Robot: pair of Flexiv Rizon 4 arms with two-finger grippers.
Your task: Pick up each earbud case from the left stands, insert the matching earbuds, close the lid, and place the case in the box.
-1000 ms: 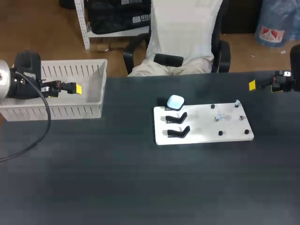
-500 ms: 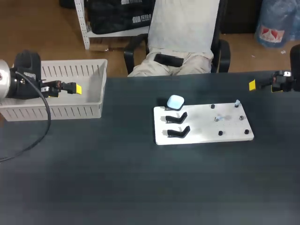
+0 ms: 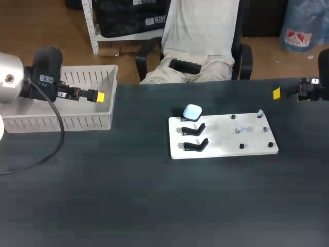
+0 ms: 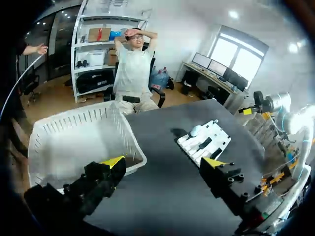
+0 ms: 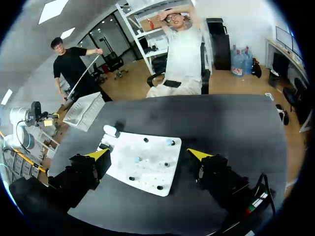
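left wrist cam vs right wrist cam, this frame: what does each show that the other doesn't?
Left wrist only: a close look down into the white slatted plastic basket, just ahead of the open left gripper.
Right wrist only: two small pale earbuds sitting on the white flat board, ahead of the open right gripper.
Both: the basket, the board, the pale blue rounded earbud case at the board's edge, and the dark table.
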